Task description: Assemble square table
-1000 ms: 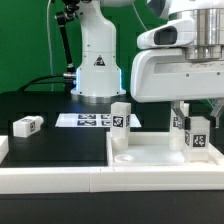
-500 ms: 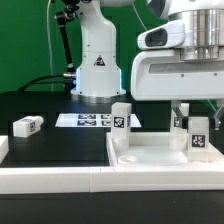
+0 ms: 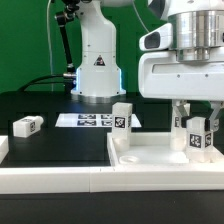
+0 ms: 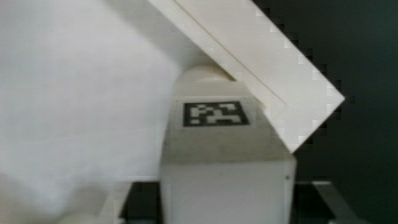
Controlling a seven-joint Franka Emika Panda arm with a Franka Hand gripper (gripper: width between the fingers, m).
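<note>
The gripper point(image 3: 197, 128), partly closed around a leg point(image 3: 197, 138), stands it on the square table point(image 3: 150, 158); next it must twist it tight.

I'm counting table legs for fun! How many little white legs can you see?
4. One leg lies loose on the black table; two stand on the slab; one stands under the tool. Others may be hidden.
</note>
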